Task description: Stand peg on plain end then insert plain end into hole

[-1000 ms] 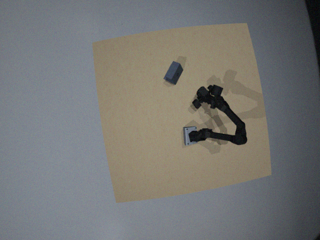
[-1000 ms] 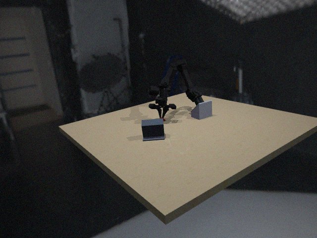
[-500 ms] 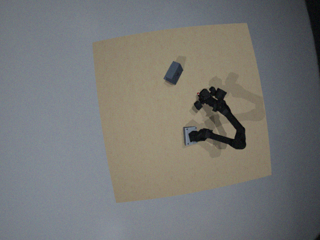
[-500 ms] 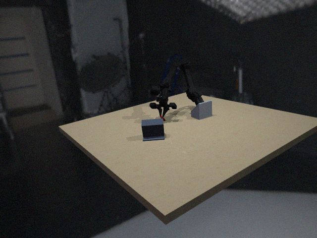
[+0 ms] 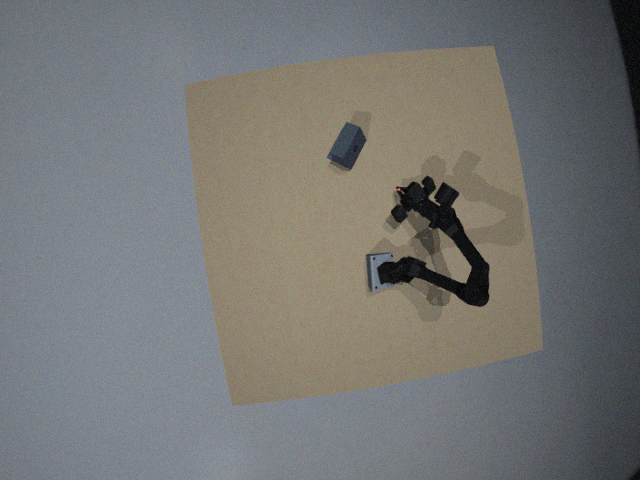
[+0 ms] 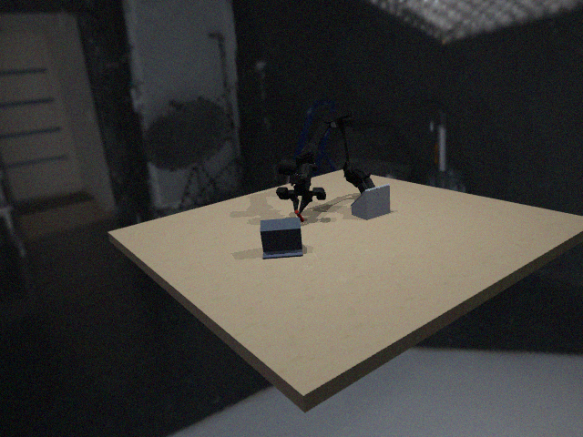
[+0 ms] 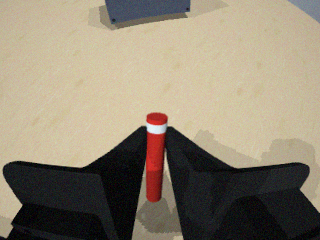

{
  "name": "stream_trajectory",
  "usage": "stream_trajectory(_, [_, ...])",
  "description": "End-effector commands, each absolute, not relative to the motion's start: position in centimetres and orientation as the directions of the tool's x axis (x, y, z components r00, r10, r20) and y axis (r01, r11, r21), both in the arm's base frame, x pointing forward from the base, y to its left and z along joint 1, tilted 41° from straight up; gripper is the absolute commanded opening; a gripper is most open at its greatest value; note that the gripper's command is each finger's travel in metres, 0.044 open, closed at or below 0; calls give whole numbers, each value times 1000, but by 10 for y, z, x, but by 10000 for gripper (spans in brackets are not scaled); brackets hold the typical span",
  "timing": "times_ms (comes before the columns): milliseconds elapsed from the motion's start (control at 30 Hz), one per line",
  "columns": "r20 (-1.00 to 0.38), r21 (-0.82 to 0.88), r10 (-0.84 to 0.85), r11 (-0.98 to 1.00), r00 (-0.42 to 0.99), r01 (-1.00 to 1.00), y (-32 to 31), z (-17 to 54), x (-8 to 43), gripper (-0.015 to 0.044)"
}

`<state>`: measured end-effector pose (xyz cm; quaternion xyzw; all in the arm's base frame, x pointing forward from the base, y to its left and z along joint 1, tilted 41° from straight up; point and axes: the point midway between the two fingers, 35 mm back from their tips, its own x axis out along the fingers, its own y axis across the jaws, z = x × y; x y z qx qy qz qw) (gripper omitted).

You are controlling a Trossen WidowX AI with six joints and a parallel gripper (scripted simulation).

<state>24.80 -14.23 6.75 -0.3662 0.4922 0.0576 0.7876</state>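
We have the gripper point(image 5: 400, 191) point(image 6: 299, 214) point(image 7: 156, 132) clamped on the red peg point(image 5: 398, 189) point(image 6: 299, 216) point(image 7: 156, 150), tilted and apparently just off the table point(image 5: 268, 206) point(image 6: 376, 272) point(image 7: 125, 70). We're probably still standing it up for the first time; next we must set its plain end on the table and let go. The sloped panel point(image 5: 353, 152) point(image 6: 281, 237) point(image 7: 147, 10) sits well inside the table edges, with open room on our approach side.
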Motion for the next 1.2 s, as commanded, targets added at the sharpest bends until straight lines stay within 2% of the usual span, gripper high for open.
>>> stream_trajectory(0, [-801, -528, -248, 721, 544, -449, -142, 71, 246, 49])
stream_trajectory(1167, [-683, -530, -45, 718, 729, -452, -147, 82, 225, 49])
